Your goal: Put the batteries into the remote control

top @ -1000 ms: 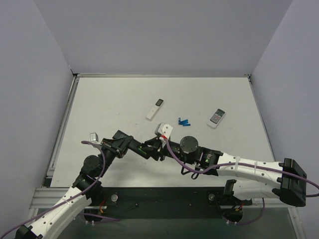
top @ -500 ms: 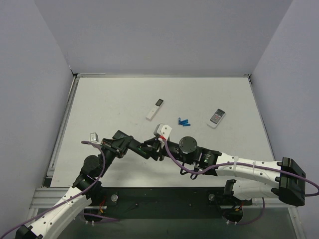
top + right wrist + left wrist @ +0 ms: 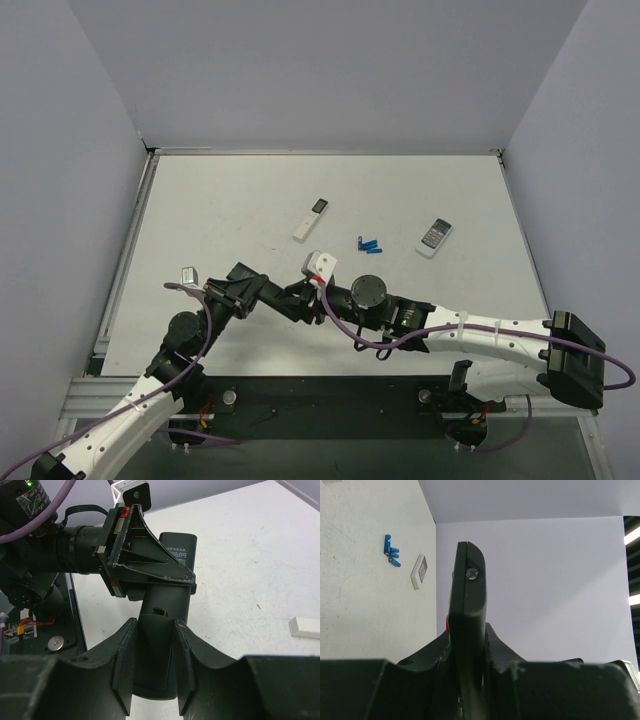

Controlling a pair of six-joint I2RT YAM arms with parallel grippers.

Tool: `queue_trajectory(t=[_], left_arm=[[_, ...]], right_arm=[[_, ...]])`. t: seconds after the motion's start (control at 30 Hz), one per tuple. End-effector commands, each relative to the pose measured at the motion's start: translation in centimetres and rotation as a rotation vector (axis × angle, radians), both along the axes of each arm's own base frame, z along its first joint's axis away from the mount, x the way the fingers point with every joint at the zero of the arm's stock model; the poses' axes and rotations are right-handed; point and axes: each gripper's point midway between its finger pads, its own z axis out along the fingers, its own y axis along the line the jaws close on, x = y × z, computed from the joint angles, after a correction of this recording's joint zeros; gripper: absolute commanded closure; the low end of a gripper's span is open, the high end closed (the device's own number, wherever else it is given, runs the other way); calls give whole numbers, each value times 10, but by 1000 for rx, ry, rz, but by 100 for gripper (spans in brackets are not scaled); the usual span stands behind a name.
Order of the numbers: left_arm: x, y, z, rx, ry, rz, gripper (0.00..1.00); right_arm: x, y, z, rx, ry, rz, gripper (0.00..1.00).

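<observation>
Meeting over the front of the tabletop [image 3: 220,200], the left hand [image 3: 263,278] and right hand [image 3: 316,292] sit tip to tip. From the left wrist, that hand is clamped on the black remote control [image 3: 470,590], held edge-on. From the right wrist, the right hand's fingers [image 3: 125,665] stand narrow, flanking the remote's end; whether they grip it, I cannot tell.

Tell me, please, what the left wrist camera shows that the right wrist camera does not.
Only the left wrist view shows the blue batteries and the small white remote lying on the table. Only the right wrist view shows the printed back of the black remote, with the right fingers on either side of its near end. Both show the black remote clamped between the left fingers.
</observation>
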Motion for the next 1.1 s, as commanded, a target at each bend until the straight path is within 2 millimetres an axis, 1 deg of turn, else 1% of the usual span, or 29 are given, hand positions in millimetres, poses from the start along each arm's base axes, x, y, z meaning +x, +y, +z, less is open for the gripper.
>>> queue_trajectory(t=[0.0, 0.03, 0.07, 0.13, 0.17, 0.3, 0.37, 0.47, 0.53, 0.6, 0.63, 0.67, 0.7, 0.73, 0.77, 0.8, 0.83, 0.9, 0.93, 0.97, 1.0, 1.03, 1.07], left_arm=[[-4, 1, 11, -71, -50, -10, 100], [-4, 1, 10, -70, -47, -11, 100], [-4, 1, 10, -72, -49, -10, 100], [-4, 1, 10, -70, -47, -11, 100], [-4, 1, 10, -69, -49, -11, 100], [-5, 0, 10, -68, -51, -14, 100], [-5, 0, 10, -68, -51, -17, 100], [-5, 0, 10, -65, -51, -17, 100], [-5, 0, 10, -63, -52, -17, 100], [-5, 0, 10, -59, -54, -18, 100], [-5, -1, 9, -54, -55, -17, 100], [-4, -1, 8, -49, -53, -18, 100], [-4, -1, 8, -42, -59, -18, 100], [-4, -1, 8, -39, -60, -19, 100], [-4, -2, 6, -24, -60, -19, 100], [-4, -2, 6, -18, -65, -18, 100], [-4, -3, 5, -12, -65, -21, 100], [-4, -3, 7, -4, -83, -22, 100], [-4, -4, 7, -1, -87, -25, 100], [-4, -4, 8, 5, -101, -26, 100], [-5, -4, 12, 1, -118, -28, 100], [-6, -5, 14, 3, -128, -31, 100], [-6, -6, 15, 7, -135, -35, 100]], right_arm=[[-1, -2, -13, -18, 3, 6, 94], [0, -2, -13, -17, 6, 4, 92], [-1, -2, -15, -20, 11, 4, 86], [0, -3, -15, -20, 14, 1, 80], [0, -3, -15, -19, 17, 0, 75], [0, -2, -11, -8, 23, 2, 66], [0, -1, -7, -2, 23, 7, 59], [-1, -1, -4, 3, 26, 9, 55], [0, 0, 0, 12, 27, 7, 49], [-1, -1, 7, 33, 34, 8, 43], [-2, -1, 10, 40, 35, 9, 37], [-2, -3, 19, 53, 36, 9, 33], [-3, -3, 24, 60, 40, 8, 29], [-3, -4, 28, 71, 53, 1, 22], [-3, -6, 38, 89, 60, -5, 19], [-1, -8, 43, 98, 70, -21, 16], [1, -9, 46, 114, 101, -47, 12], [6, -13, 53, 133, 139, -81, 10], [13, -17, 55, 150, 172, -112, 8], [13, -18, 53, 162, 241, -123, 7], [16, -19, 57, 182, 282, -131, 7], [19, -20, 56, 191, 328, -148, 7], [24, -23, 49, 191, 436, -164, 7]])
